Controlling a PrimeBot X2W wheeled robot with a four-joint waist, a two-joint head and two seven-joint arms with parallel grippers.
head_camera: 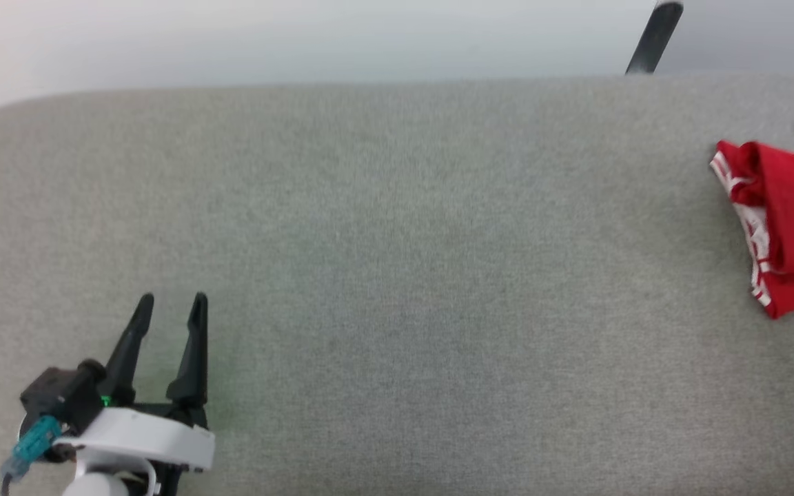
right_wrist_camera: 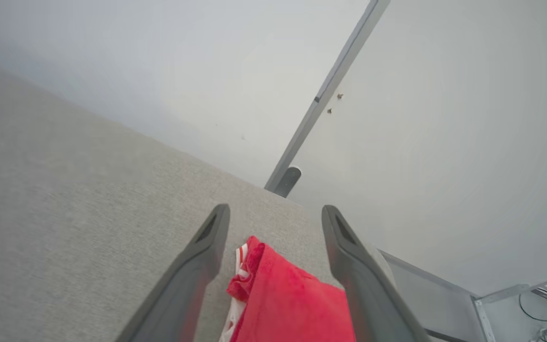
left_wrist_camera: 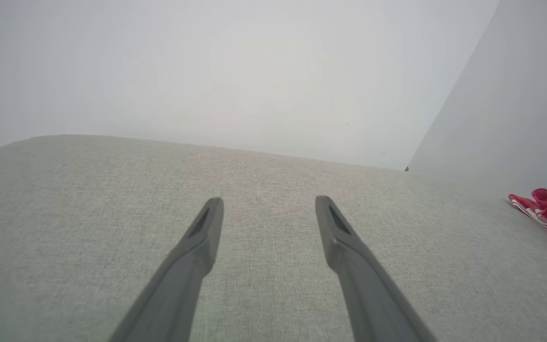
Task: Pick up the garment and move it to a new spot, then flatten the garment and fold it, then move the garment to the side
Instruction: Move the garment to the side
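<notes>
The left tool (head_camera: 171,301) sat low at the left of the head view, its two dark fingers spread wide, holding nothing and touching nothing but open grey counter (head_camera: 397,275). The garment (head_camera: 786,220) lay folded at the far right of the counter, red with white-and-red trim along its left side, cut off by the picture's right edge. One dark finger of the right tool crossed above it. Between the left tool and the garment the counter was broad and bare. Its far edge ran straight, rounding off at the far left corner, and a dark pole (head_camera: 655,34) rose behind it.

In the left wrist view the left tool's fingers stood well apart over bare counter, with the garment well off at the right.

In the right wrist view the right tool (right_wrist_camera: 276,211) was spread wide, one finger on either side of the folded garment, gripping nothing; whether the fingers touched the cloth I cannot tell. The garment lay near the counter's right edge, beyond which were a metal frame (right_wrist_camera: 444,289) and cables (right_wrist_camera: 546,323).
</notes>
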